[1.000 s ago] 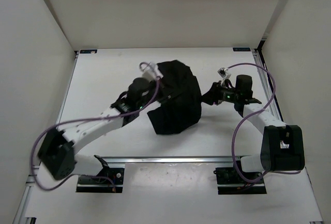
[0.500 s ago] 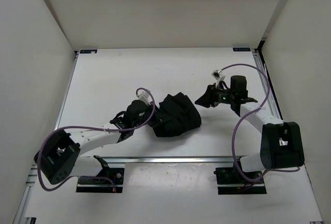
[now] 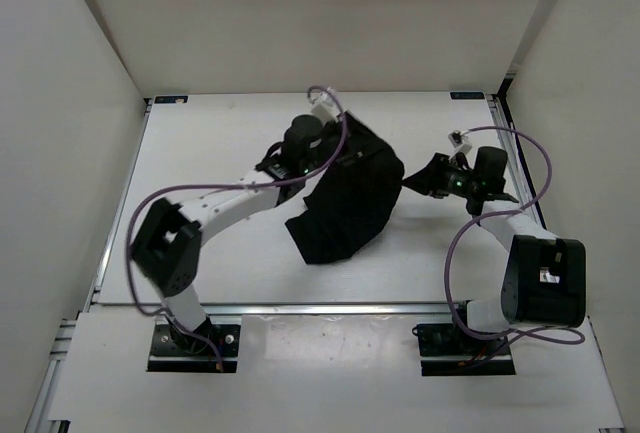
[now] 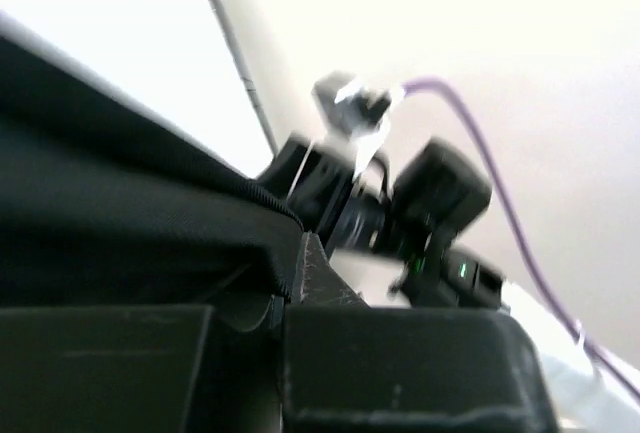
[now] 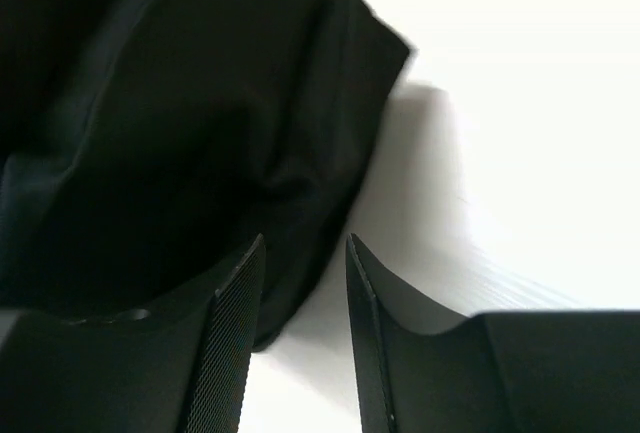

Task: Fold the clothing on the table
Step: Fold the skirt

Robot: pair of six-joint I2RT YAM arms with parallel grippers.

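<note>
White surface (image 3: pixel 210 153) carries the black clothing (image 3: pixel 350 208). The left pincer (image 3: pixel 332 158) clamps its far edge, and the right pincer (image 5: pixel 300 253) stands narrowly parted just beside it.

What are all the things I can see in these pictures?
table: one, white with metal rails, under everything
walls: three, white, around the table
clothing: one, black, bunched on the middle of the table
arms: two, white and black, reaching in from the near edge
cables: two, purple, one looping along each arm
left tool: one, black, shut on the clothing's upper left part
right tool: one, black, open, at the clothing's right edge
</note>
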